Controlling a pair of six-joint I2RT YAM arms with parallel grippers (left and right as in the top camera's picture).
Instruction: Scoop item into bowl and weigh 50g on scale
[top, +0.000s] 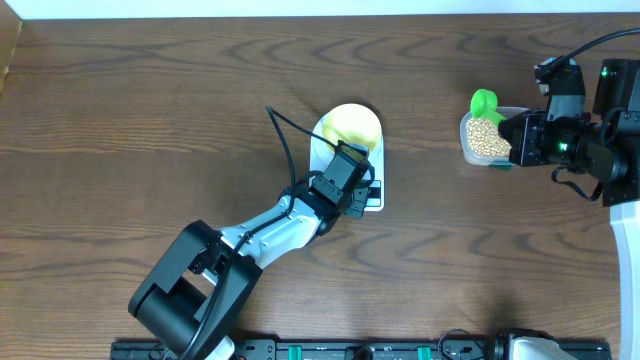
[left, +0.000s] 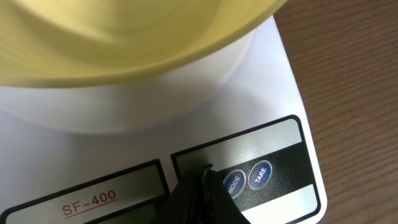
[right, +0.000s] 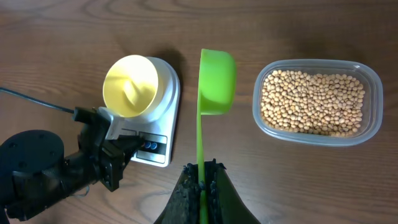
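**Early stage: bowl on scale, no beans moved**

Setup is mostly in place. The bowl (right: 130, 84) sits on the scale (right: 166, 118) and looks empty in both the right wrist and overhead views.

My left end effector (left: 205, 171) has its fingers pressed together, with the tip down over the scale's front panel, just beside the MODE button (left: 232, 182) and near the TARE button (left: 260, 175). I can't tell if it touches either one. No reading is visible from here, so I judge taring is in hand or pending.

My right end effector (right: 203, 168) is pinching the handle of the green scoop (right: 217, 71). The scoop is held up above the counter (right: 298, 186) close by the tub (right: 317, 63), and I see no beans in it.

All the beans (right: 311, 102) are in the tub, well apart from the scale.

Left to do, as I judge it:
- dip the scoop into the tub
- carry beans to the bowl
- top up or trim to the target weight

None of the weighing proper is done.
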